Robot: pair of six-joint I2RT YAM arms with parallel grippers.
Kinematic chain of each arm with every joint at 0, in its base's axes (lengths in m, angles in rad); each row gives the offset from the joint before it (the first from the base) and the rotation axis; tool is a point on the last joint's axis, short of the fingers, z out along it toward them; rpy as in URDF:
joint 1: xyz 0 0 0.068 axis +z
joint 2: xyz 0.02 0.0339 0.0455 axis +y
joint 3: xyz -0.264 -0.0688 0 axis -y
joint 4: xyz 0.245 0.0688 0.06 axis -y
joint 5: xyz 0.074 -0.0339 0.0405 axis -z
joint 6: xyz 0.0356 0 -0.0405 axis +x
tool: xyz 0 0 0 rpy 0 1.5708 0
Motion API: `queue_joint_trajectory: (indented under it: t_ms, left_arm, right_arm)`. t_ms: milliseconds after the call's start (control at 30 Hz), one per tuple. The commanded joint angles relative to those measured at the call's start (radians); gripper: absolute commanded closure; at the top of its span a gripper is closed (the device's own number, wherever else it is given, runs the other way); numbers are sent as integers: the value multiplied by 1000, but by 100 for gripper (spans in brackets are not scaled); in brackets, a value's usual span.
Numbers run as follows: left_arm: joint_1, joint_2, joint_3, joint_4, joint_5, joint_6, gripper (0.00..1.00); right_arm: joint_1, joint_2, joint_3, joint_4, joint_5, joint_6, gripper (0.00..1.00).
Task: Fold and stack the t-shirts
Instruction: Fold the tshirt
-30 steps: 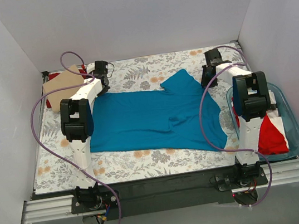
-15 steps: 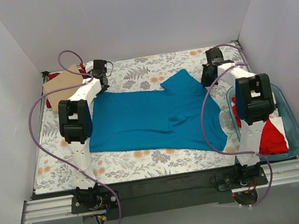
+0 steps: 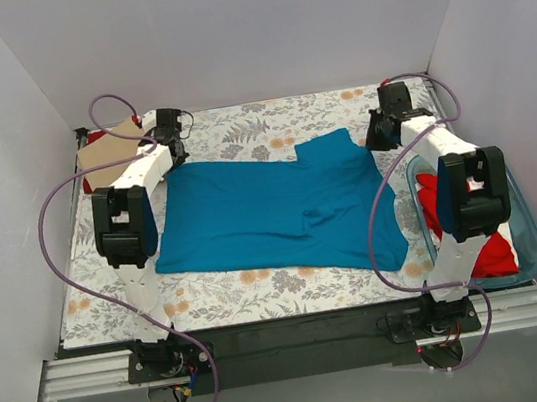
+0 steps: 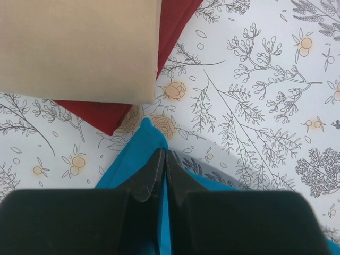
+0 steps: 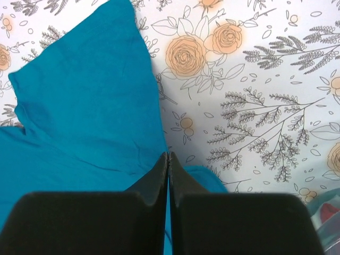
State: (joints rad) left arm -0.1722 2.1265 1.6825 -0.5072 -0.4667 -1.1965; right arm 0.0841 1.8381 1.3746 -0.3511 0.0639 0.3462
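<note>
Left gripper clamps the teal shirt at its far-left corner, right gripper at its far-right edge, jaws together on cloth, probably to stretch it flat in the middle for folding. Far left, a tan shirt lies folded on a red shirt.

Left arm extended, left hand closed, right arm extended, right hand closed.

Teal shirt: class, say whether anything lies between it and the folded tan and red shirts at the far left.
Nothing visible does. Only bare tablecloth separates the teal shirt, its corner pinched in the left fingers, from the tan shirt lying on the red shirt.
</note>
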Motion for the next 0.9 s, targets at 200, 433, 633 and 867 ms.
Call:
queue_joint_trajectory:
  t_ms: [200, 433, 633, 867]
  left_arm:
    - [36, -158, -99, 44, 17, -31, 100]
    - [56, -221, -170, 50, 45, -58, 100]
    - [82, -283, -248, 61, 85, -80, 100]
    - [103, -349, -322, 70, 137, -104, 100]
  right_arm:
    - [-9, -148, -88, 18, -12, 25, 99]
    - [-9, -250, -187, 21, -39, 33, 99]
    - [-9, -335, -273, 21, -56, 34, 99]
    - [-10, -424, -334, 20, -56, 33, 99]
